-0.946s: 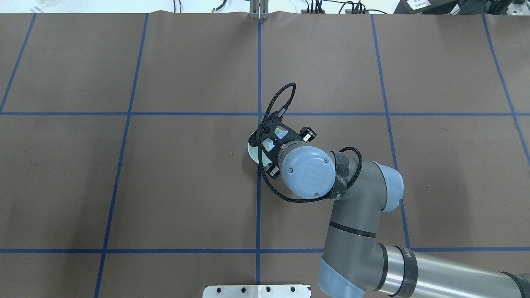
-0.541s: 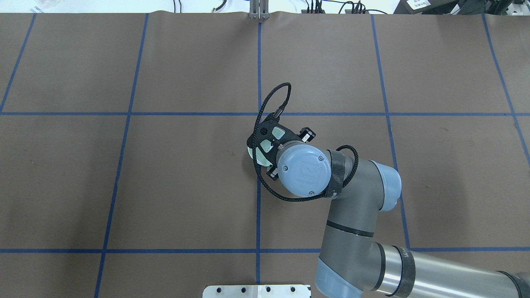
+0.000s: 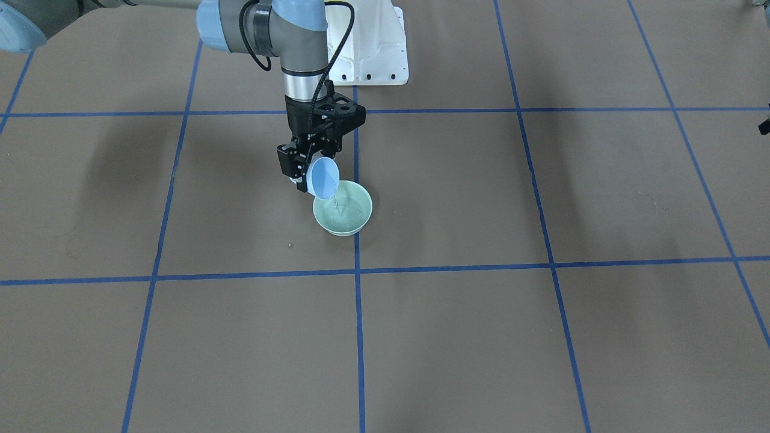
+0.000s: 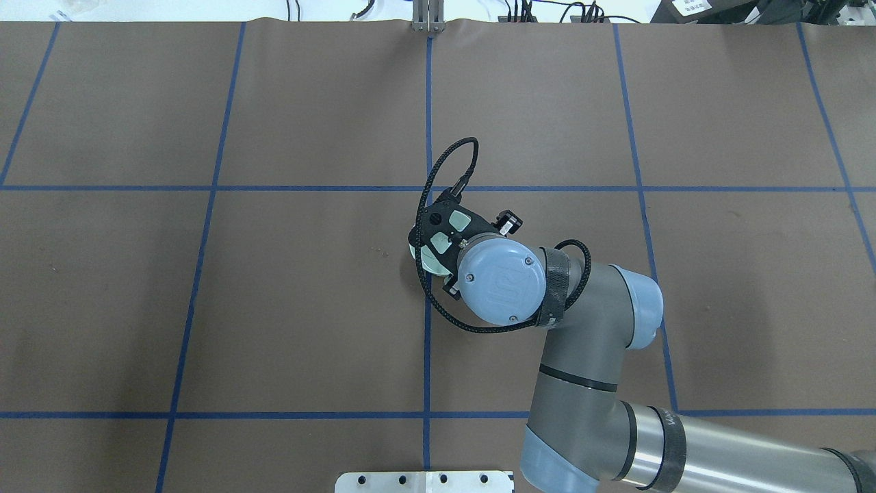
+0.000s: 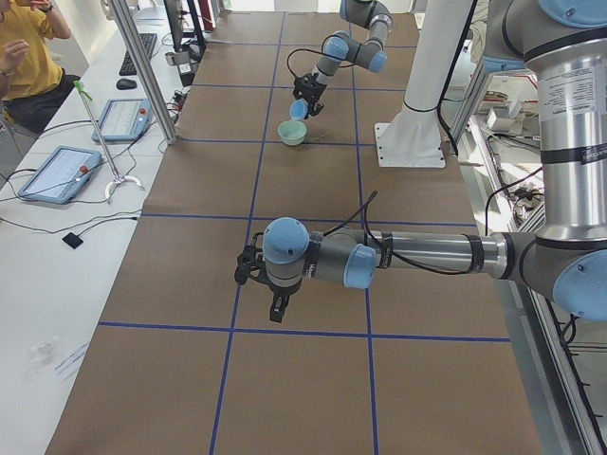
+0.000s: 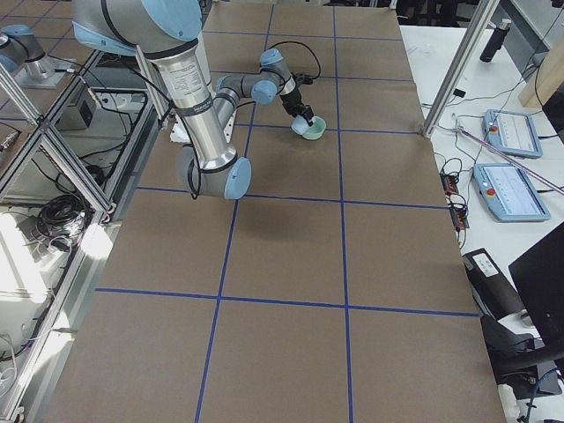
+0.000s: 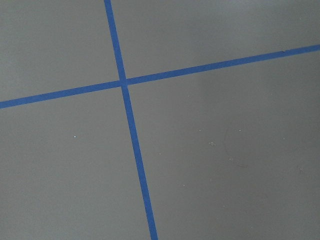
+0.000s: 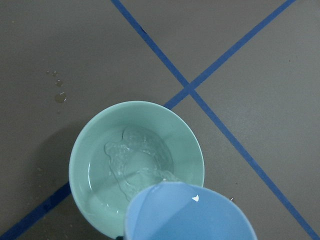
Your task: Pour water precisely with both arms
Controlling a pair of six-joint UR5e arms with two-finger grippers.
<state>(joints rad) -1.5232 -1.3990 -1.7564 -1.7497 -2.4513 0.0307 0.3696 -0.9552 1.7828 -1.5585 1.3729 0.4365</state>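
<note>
Water (image 8: 131, 159) lies in a shallow, rippled pool at the bottom of a mint-green bowl (image 3: 338, 228). The bowl stands on the brown bench (image 3: 541, 337), over one of the blue tape lines (image 3: 358, 337) that divide the surface into squares. The right arm (image 4: 582, 342) reaches out over the middle of the bench. Its right tool (image 3: 302, 174) points down with its fingers closed on a light blue cup (image 3: 325, 178).

The cup is tipped steeply. Its mouth faces outward and down, and its lower lip hangs just above the bowl's rim on the side towards the robot. In the front-facing view a thin thread of water shows between that lip and the pool. From the right wrist camera the cup's rim overlaps the near edge of the bowl, and a few droplets (image 8: 60, 96) sit on the bench beside the bowl.

The left arm (image 5: 427, 254) stretches low over another part of the bench, well apart from the bowl and cup. Its left tool (image 5: 277, 308) hangs down above the surface. It shows only in the side view, so I cannot tell how far apart its fingers are. The left wrist camera sees only brown bench and a crossing of two tape lines.

The white pedestal base (image 3: 373, 54) stands behind the bowl. A person in a yellow top (image 5: 24, 57) sits at a side desk.
</note>
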